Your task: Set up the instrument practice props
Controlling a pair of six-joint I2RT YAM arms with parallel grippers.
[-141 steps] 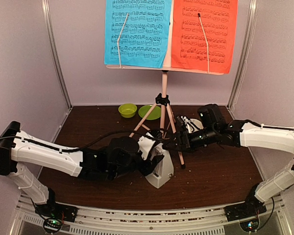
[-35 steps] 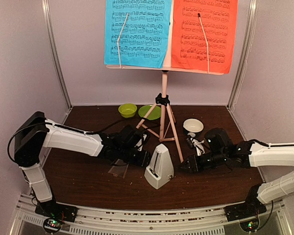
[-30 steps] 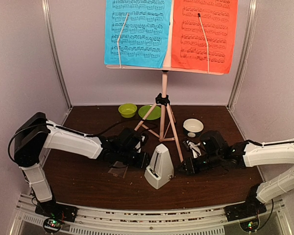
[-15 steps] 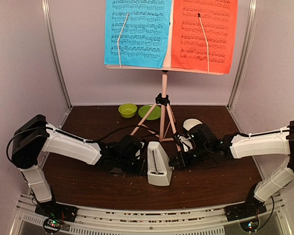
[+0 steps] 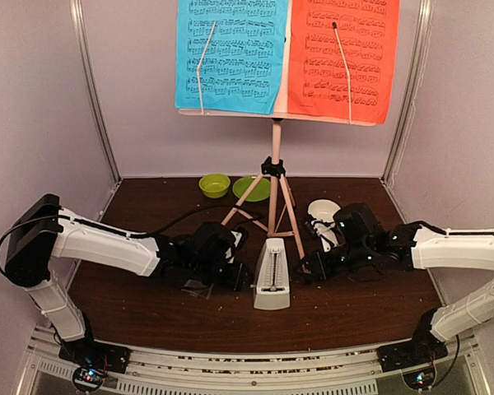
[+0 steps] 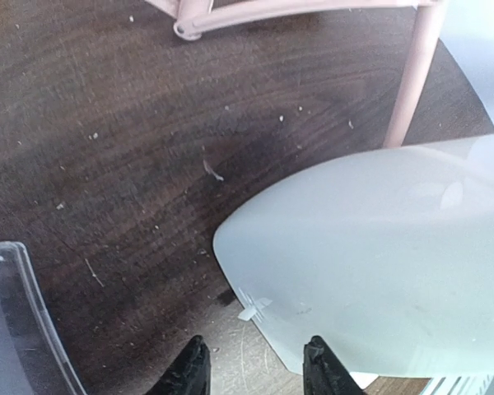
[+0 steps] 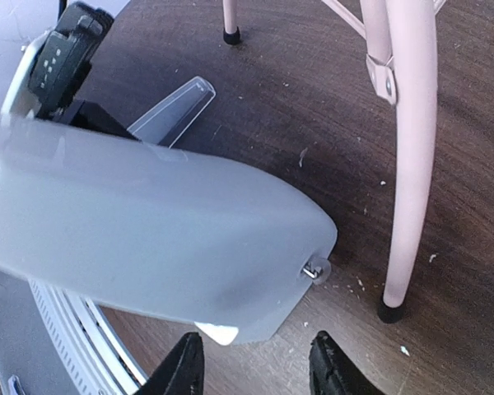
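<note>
Top external | clear cover (image 5: 199,288) lies flat, near-left of your left gripper (image 5: 245,271) | its fingers spread, empty, just left of metronome (image 5: 272,280) | metronome upright, near side of music stand (image 5: 273,197) | your right gripper (image 5: 309,267) fingers spread, empty, just right of it

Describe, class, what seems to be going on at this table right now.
Two robot arms are working on the cream metronome, which stands upright on the table in front of the pink music stand. The left tool and right tool sit open, close on either side of it, gripping nothing. The clear cover lies on the table beside the left tool. The blue sheet and red sheet are already on the stand.
</note>
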